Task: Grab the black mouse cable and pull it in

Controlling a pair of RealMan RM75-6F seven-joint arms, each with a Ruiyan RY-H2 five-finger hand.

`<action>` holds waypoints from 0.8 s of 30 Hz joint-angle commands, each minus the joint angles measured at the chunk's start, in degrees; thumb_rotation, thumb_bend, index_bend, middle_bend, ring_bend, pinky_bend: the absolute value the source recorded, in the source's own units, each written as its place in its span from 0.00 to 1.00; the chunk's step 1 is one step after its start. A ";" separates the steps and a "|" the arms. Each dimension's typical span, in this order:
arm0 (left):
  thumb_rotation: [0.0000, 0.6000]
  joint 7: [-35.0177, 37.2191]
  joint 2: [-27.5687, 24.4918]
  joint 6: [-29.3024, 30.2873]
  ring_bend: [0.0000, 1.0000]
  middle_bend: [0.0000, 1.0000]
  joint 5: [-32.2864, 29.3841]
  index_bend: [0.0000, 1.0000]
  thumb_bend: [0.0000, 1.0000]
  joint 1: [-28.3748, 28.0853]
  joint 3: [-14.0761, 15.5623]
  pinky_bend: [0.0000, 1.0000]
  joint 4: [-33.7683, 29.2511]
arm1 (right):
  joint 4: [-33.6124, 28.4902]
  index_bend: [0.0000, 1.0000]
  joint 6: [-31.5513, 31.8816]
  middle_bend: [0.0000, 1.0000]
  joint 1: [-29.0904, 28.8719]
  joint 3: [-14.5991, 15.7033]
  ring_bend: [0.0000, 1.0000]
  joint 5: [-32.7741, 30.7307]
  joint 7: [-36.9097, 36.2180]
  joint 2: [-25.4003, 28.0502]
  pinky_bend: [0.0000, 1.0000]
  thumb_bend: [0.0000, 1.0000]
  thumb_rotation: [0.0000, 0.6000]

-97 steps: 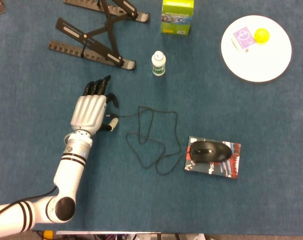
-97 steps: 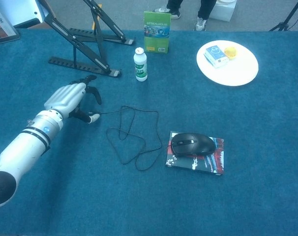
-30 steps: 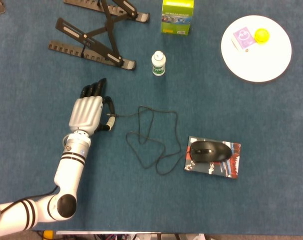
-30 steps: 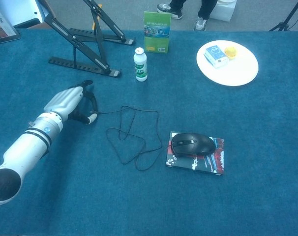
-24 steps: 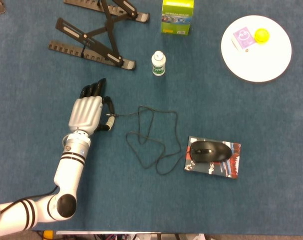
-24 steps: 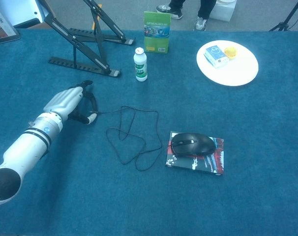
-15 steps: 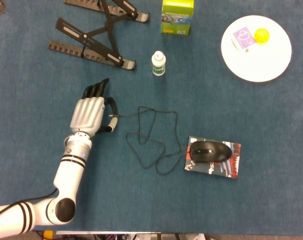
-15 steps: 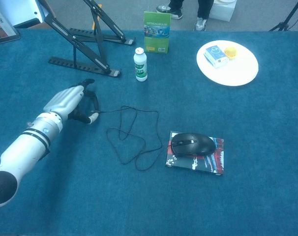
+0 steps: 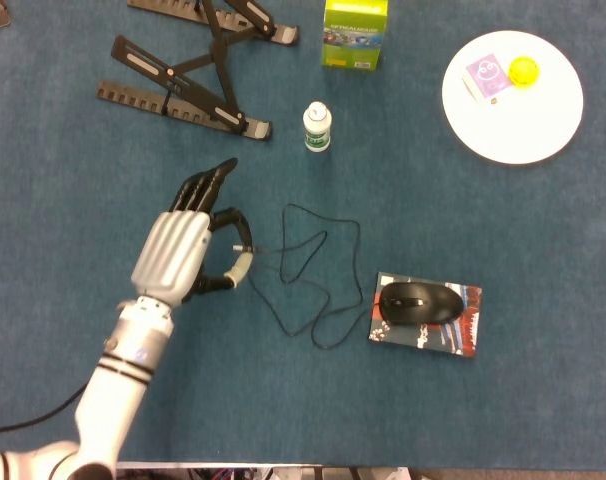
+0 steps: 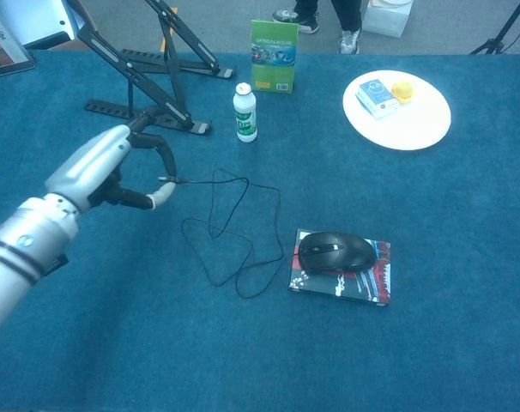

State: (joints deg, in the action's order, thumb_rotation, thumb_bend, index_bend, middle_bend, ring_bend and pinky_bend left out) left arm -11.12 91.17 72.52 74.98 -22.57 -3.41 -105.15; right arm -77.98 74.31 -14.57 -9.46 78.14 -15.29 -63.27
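The black mouse [image 9: 418, 302] [image 10: 335, 251] sits on a patterned mouse pad [image 9: 463, 335] [image 10: 376, 287] at the centre right. Its thin black cable [image 9: 323, 347] [image 10: 243, 295] lies in loose loops on the blue cloth to the left of the pad. My left hand [image 9: 178, 245] [image 10: 105, 167] is raised above the table. It pinches the cable's free end between thumb and a finger, with the other fingers stretched forward. The cable end hangs off the cloth at the hand. My right hand shows in neither view.
A black folding stand [image 9: 188, 85] [image 10: 131, 77] lies at the back left. A small white bottle [image 9: 317, 127] [image 10: 244, 112] and a green box [image 9: 355, 33] [image 10: 274, 56] stand behind the cable. At the back right, a white plate [image 9: 543, 120] [image 10: 414, 129] carries small items.
My left hand closed thumb and finger on the cable end, then rose off the cloth with it. The cable's far loops lie much as before.
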 commanded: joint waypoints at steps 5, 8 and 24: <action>1.00 8.77 -5.88 7.12 0.00 0.00 16.12 0.56 0.38 5.43 9.02 0.00 -5.63 | 0.39 0.36 0.31 0.19 0.10 -0.03 0.11 0.40 -0.61 -0.63 0.21 0.11 1.00; 1.00 11.74 -7.27 7.70 0.00 0.00 19.65 0.56 0.38 6.01 11.18 0.00 -5.82 | 0.56 0.36 0.34 0.19 0.09 -0.05 0.11 0.51 -0.92 -0.89 0.21 0.11 1.00; 1.00 24.61 -12.17 9.51 0.00 0.00 31.11 0.56 0.40 6.51 17.03 0.00 -1.74 | 1.12 0.36 0.12 0.19 0.12 -0.41 0.11 0.36 -2.99 -1.56 0.21 0.11 1.00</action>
State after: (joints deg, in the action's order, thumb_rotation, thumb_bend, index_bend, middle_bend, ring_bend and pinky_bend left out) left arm 13.28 79.22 82.16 105.87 -15.94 13.53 -107.07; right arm -76.89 74.47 -14.44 -9.85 78.54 -18.26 -64.82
